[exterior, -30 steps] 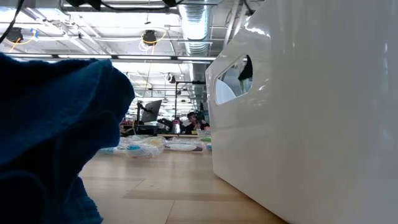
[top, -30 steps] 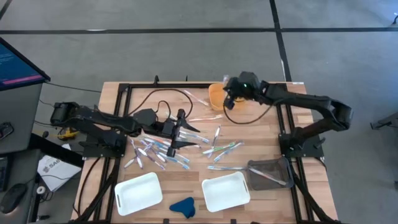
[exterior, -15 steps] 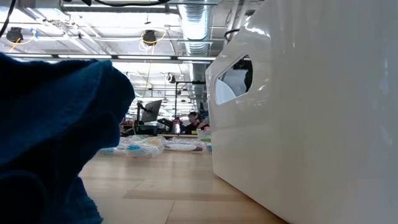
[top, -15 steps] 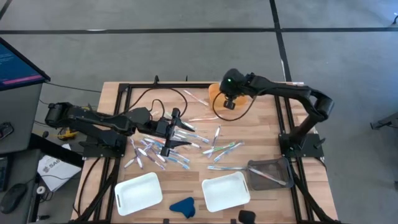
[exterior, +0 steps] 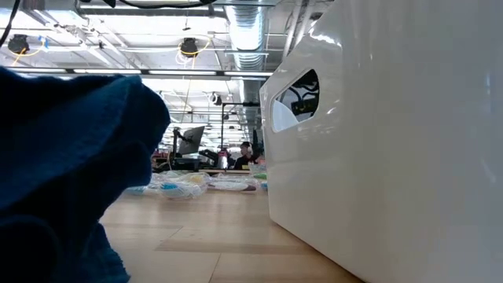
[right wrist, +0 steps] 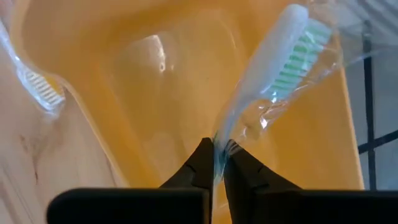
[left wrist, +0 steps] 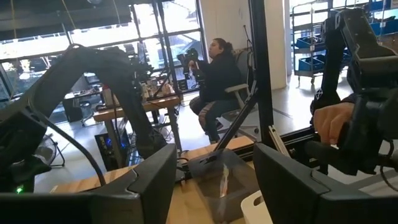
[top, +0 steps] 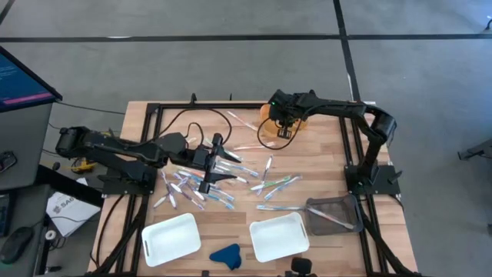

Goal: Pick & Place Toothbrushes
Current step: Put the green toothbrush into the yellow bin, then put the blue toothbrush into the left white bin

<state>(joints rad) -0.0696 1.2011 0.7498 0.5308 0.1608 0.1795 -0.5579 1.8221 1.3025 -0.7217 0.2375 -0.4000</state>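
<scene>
Many toothbrushes (top: 219,185) lie scattered on the wooden table's middle. My right gripper (top: 283,128) hangs over the orange bin (top: 264,115) at the table's far side, pointing steeply down, shut on a toothbrush in a clear wrapper (right wrist: 292,56) with green bristles. A second toothbrush (right wrist: 38,87) lies at the bin's rim. My left gripper (top: 221,163) hovers level above the scattered pile, open, with nothing between its fingers (left wrist: 140,186). My right gripper pinches the wrapped toothbrush between its two fingertips (right wrist: 202,158), on the wrapper-covered handle (right wrist: 219,140). The fingers slant down from above into the orange bin (right wrist: 155,93). The brush runs on past the fingertips, bristle end farthest away; I cannot tell whether it touches the bin.
Two white trays (top: 171,238) (top: 278,236) and a blue cloth lump (top: 225,255) sit at the near edge, with a clear bin (top: 332,215) at the near right. A black cable (top: 198,123) loops over the far left. A person sits beyond the table (left wrist: 214,74).
My right gripper has gone almost straight down over the orange bin, tipping from nearly level to steeply downward and rolling a little. It has stayed shut.
</scene>
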